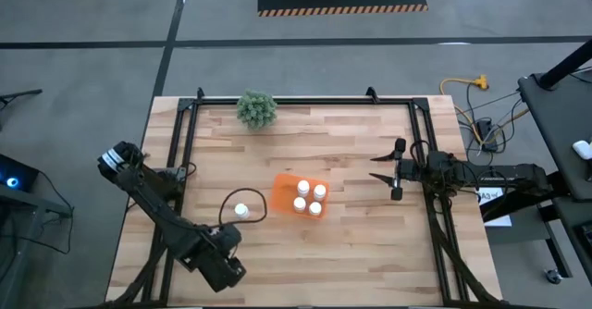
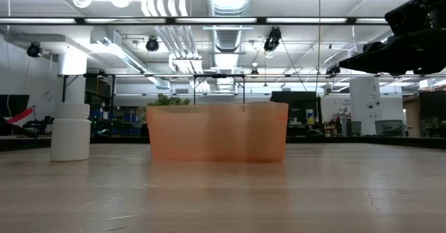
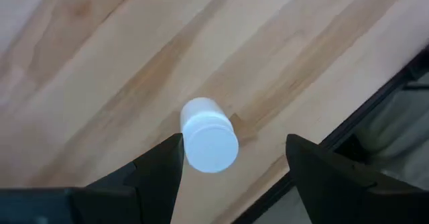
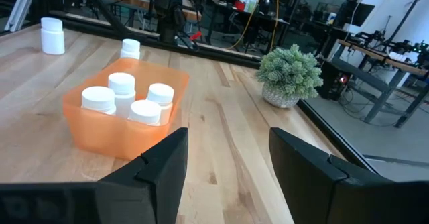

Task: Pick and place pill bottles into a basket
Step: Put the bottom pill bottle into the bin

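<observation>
Spread wide, my left gripper hangs over a lone pill bottle on the wood, its two dark fingers flanking the white cap without touching it, so it holds nothing. From above, that bottle is hidden under my left arm, apart from the orange basket. Four bottles sit upright inside the basket, clustered together. My right wrist camera shows two more bottles standing on the table beyond the basket. My right gripper waits above the table to the right of the basket, fingers parted and empty. A small green plant stands near the far edge of the table.
</observation>
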